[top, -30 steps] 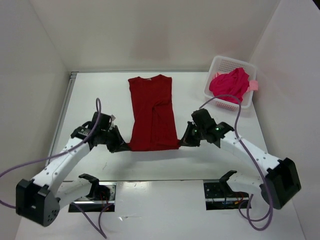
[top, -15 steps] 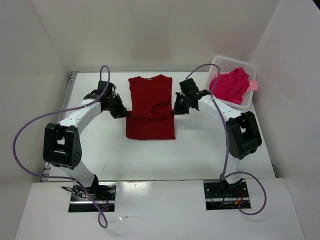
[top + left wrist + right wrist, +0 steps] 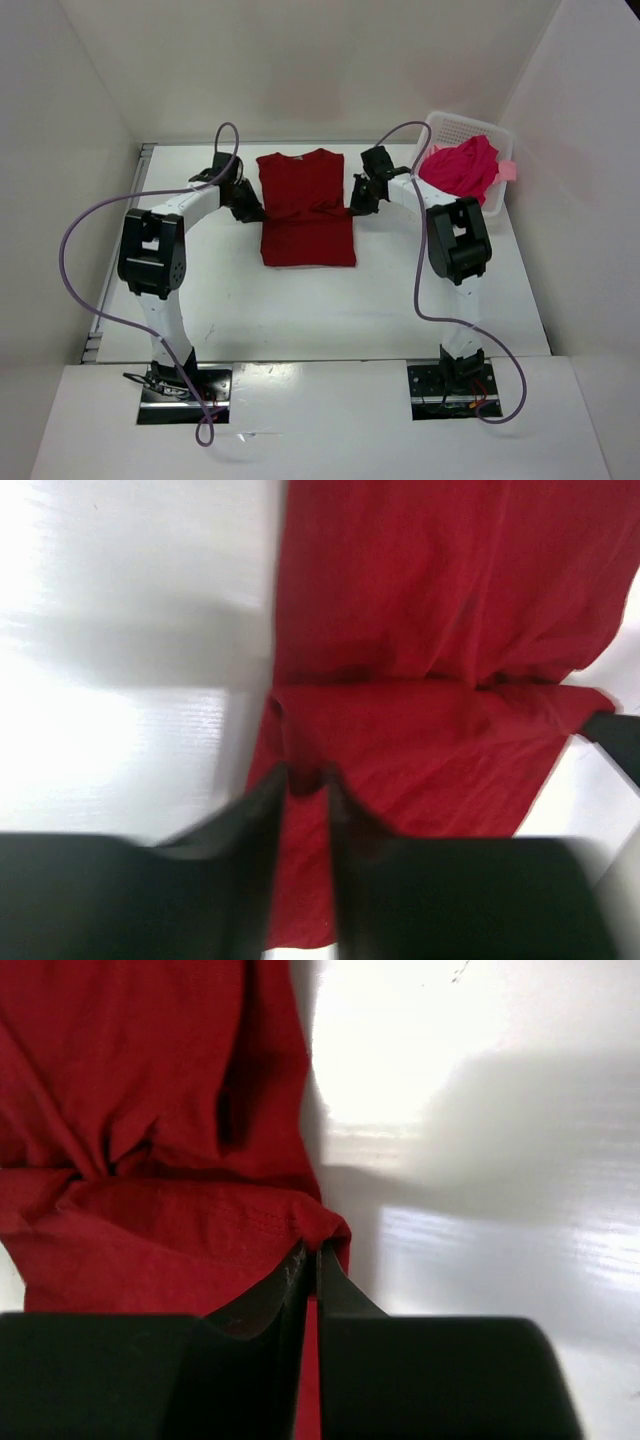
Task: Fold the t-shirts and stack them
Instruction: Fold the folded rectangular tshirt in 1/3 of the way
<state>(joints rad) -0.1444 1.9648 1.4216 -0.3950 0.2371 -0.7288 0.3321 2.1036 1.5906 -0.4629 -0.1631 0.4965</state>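
The dark red shirt (image 3: 305,205) lay flat at the far middle of the table (image 3: 400,290), collar away from me, its lower part folded up over itself. My left pincer (image 3: 303,775) sat at the left corner of that fold, fingers a sliver apart with cloth showing between them, loose rather than biting. My right pincer (image 3: 312,1248) sat at the opposite corner, fingers pressed almost together on a puckered bit of the edge, pinching the shirt there. The crimson-pink shirt (image 3: 462,168) lay heaped in the white basket (image 3: 462,122) at the far right, with a light pink scrap (image 3: 507,170) poking over the rim.
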